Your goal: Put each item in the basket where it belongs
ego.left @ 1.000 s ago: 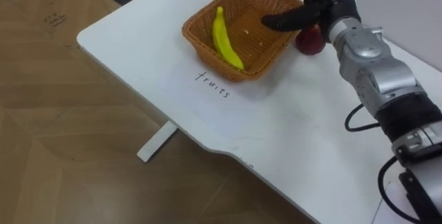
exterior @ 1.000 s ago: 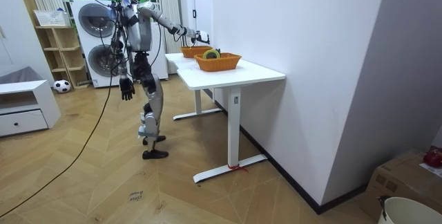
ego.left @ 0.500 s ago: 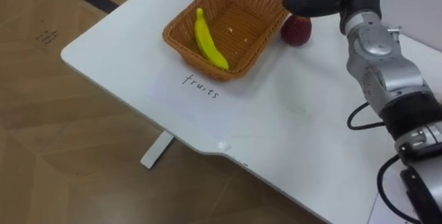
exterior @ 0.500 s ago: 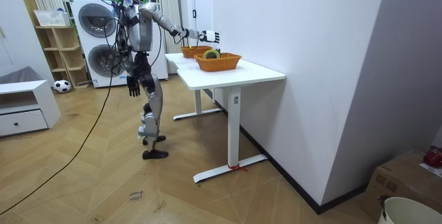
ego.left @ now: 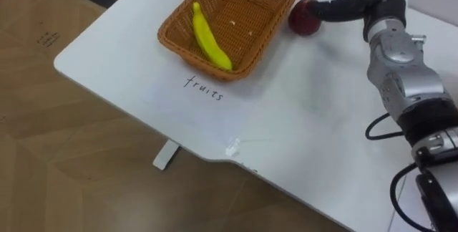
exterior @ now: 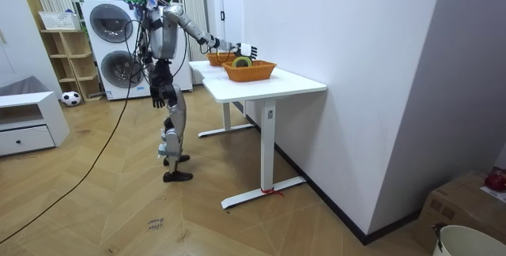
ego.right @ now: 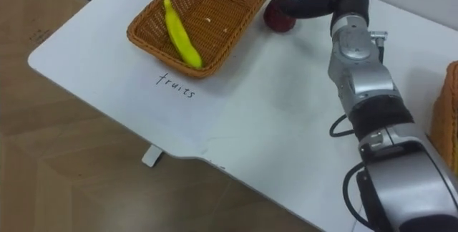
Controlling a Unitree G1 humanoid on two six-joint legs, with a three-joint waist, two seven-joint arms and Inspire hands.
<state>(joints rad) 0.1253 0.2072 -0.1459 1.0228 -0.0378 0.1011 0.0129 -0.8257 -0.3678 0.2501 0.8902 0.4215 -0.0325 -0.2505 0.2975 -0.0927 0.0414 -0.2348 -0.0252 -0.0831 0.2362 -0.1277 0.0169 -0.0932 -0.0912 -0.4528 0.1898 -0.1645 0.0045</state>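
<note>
Apple (ego.left: 303,17) sits on the bench (ego.left: 300,132), outside the fruit basket (ego.left: 193,59) and just beside its right corner; the wicker wall stands between the two. Banana (ego.left: 208,37) lies inside. Right hand (ego.left: 373,1) comes in from the right with one of its fingers (ego.left: 336,8) straight above the apple, nothing clasped. We lose the other fingers past the top edge. Second basket (ego.right: 447,117) is at the bench's right end. Small white scrap (ego.left: 232,147) lies near the front edge. We read handwritten "fruits" (ego.left: 204,89) on the bench in front of the fruit basket. In the room view, left hand (exterior: 160,96) hangs by the hip, grip unreadable from there. Washing machines (exterior: 111,27) stand behind the robot.
</note>
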